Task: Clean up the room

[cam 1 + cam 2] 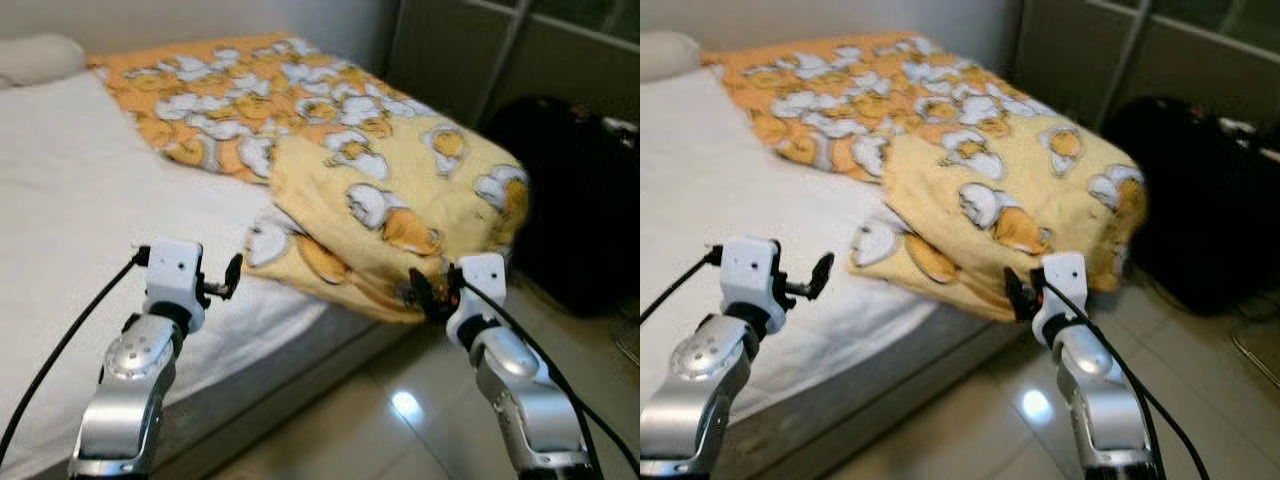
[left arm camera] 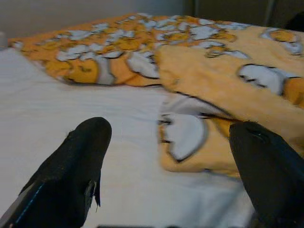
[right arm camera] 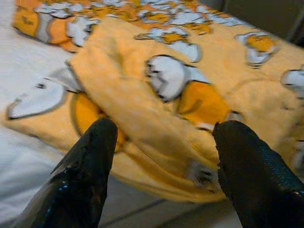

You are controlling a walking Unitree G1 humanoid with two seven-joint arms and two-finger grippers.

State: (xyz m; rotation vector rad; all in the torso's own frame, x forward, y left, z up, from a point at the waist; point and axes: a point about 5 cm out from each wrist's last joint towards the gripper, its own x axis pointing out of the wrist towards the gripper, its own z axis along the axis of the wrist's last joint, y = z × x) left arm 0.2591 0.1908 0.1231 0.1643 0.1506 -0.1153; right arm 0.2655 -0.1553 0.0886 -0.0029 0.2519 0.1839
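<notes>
Facing a blanket [image 1: 390, 190] folded at the bed's [image 1: 70, 220] corner, overhanging. Right gripper [image 3: 161, 161] spread wide just before the drooping fold; left gripper [image 2: 166, 166] spread over the sheet beside the blanket's edge. Head views add a dark bag [image 1: 575, 200], blurred.

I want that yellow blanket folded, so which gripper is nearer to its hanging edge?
Right. The right gripper is at the blanket's overhanging edge; the left gripper is over the white sheet, short of it.

A bed [image 1: 70, 210] with a white sheet stands against a pale wall [image 1: 200, 18]; glossy tiled floor [image 1: 400, 420] reflects a light.
</notes>
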